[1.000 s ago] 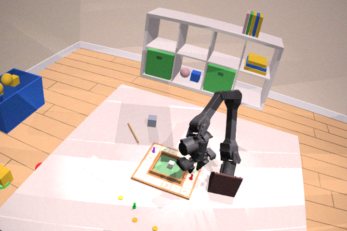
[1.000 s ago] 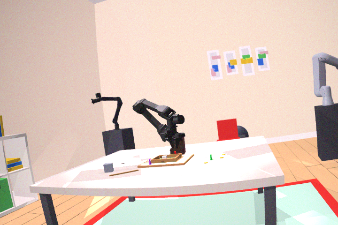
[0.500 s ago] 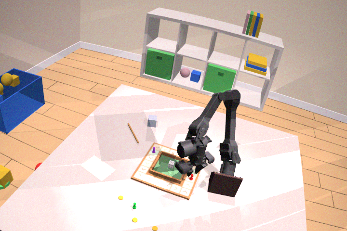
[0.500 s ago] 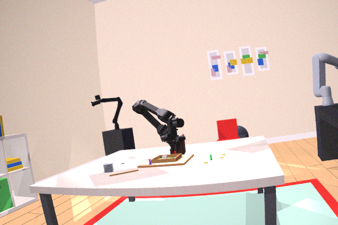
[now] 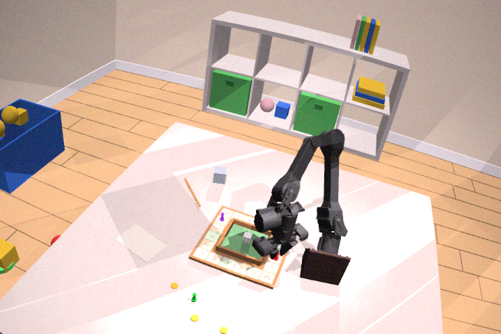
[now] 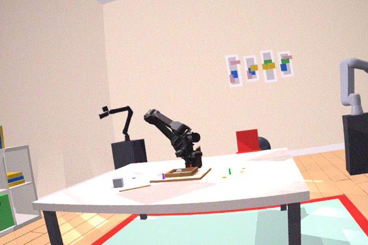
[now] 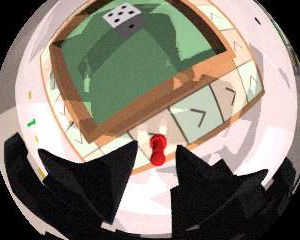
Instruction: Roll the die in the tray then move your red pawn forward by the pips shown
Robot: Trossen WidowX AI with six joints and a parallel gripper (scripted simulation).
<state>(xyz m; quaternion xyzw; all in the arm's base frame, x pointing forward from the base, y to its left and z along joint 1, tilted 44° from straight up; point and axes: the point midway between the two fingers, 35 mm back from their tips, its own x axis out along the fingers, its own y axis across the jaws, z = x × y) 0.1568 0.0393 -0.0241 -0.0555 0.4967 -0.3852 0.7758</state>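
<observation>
The red pawn (image 5: 275,257) (image 6: 190,165) (image 7: 158,151) stands on a square of the board (image 5: 230,271) (image 7: 196,119), beside the tray (image 5: 236,257) (image 6: 178,174) (image 7: 155,104). My gripper (image 5: 277,252) (image 7: 157,147) points down over that side of the board and is partly open. In the wrist view its fingertips are on either side of the pawn, with a gap on each side. The white die (image 5: 247,236) (image 6: 179,171) (image 7: 122,14) rests inside the tray on the green floor, with several pips on top. The pawn's base is partly hidden in the exterior view.
A purple pawn (image 5: 222,217) (image 6: 163,176) stands at the board's far left corner. A green pawn (image 5: 194,297) (image 6: 229,171) and several yellow discs (image 5: 194,317) lie off the board. A grey cube (image 5: 219,175) (image 6: 117,182) and a thin stick (image 5: 192,192) (image 6: 134,188) lie beyond it.
</observation>
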